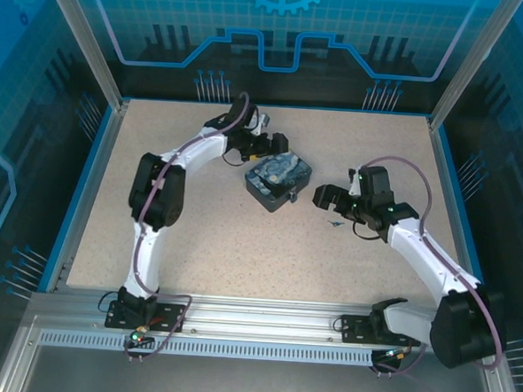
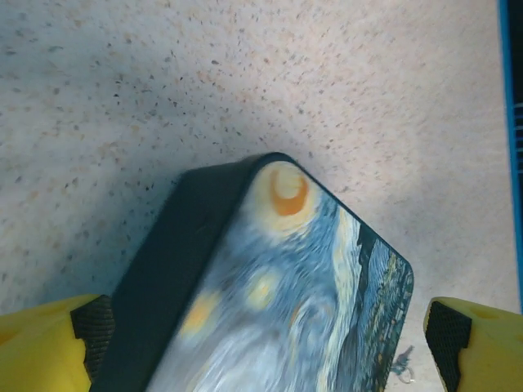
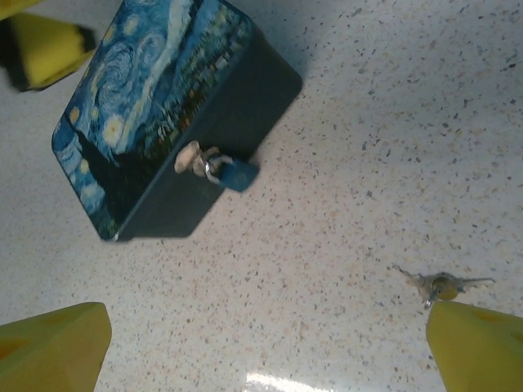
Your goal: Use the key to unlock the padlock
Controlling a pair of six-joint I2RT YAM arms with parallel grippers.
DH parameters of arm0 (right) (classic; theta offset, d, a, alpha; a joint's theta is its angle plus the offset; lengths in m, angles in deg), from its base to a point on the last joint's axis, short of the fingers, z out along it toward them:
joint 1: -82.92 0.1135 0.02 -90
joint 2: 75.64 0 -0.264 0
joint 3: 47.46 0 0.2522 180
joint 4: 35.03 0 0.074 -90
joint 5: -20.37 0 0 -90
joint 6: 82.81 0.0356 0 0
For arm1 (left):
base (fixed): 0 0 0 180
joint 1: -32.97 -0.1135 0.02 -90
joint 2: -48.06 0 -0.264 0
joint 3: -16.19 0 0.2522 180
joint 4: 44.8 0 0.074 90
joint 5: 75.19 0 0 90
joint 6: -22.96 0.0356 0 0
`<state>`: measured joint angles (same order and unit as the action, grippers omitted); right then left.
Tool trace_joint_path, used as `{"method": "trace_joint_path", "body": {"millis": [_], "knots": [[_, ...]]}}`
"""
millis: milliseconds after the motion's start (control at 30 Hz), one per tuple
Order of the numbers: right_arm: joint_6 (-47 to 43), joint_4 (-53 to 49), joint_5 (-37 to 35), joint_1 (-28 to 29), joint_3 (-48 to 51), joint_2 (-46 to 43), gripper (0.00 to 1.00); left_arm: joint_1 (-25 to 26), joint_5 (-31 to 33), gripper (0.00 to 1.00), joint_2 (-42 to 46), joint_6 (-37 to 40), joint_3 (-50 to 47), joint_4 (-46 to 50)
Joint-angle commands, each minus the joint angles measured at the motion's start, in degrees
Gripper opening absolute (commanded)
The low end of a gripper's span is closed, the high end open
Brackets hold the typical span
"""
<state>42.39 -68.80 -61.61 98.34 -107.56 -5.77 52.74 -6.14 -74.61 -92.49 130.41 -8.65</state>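
Note:
A dark box with a blue-and-yellow night-sky lid lies mid-table. On its black side a small blue padlock hangs from the round metal clasp. The tiny key lies flat on the table to the box's right, also seen as a speck in the top view and beside the box's corner. My left gripper is open and straddles the box's far end, its left pad close against the black side. My right gripper hangs open over bare table, with the key just above its right fingertip.
The speckled tabletop is bounded by a blue rim and aluminium frame posts. The left arm curves round the box's left side. The right arm reaches in from the right.

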Motion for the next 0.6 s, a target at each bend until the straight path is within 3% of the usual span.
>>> {"method": "trace_joint_path", "body": {"millis": [0,333,467,567], "knots": [[0.15,1.27,0.66,-0.37,-6.57,5.03,1.0,-2.92,5.47,0.99,12.86,-5.77,-8.28,-10.19],[0.72,-0.74,11.55,-5.61,-34.76,36.83,0.99,-2.9,11.75,0.99,37.06,-18.17,-39.91,-20.71],[2.96,-1.99,16.73,-5.43,-44.0,47.73,0.97,-2.21,13.3,0.99,41.75,-20.05,-45.79,-20.09],[4.55,-0.61,19.27,-4.69,-44.51,50.33,0.95,-1.93,13.73,0.99,43.85,-20.69,-48.86,-20.59]]}}
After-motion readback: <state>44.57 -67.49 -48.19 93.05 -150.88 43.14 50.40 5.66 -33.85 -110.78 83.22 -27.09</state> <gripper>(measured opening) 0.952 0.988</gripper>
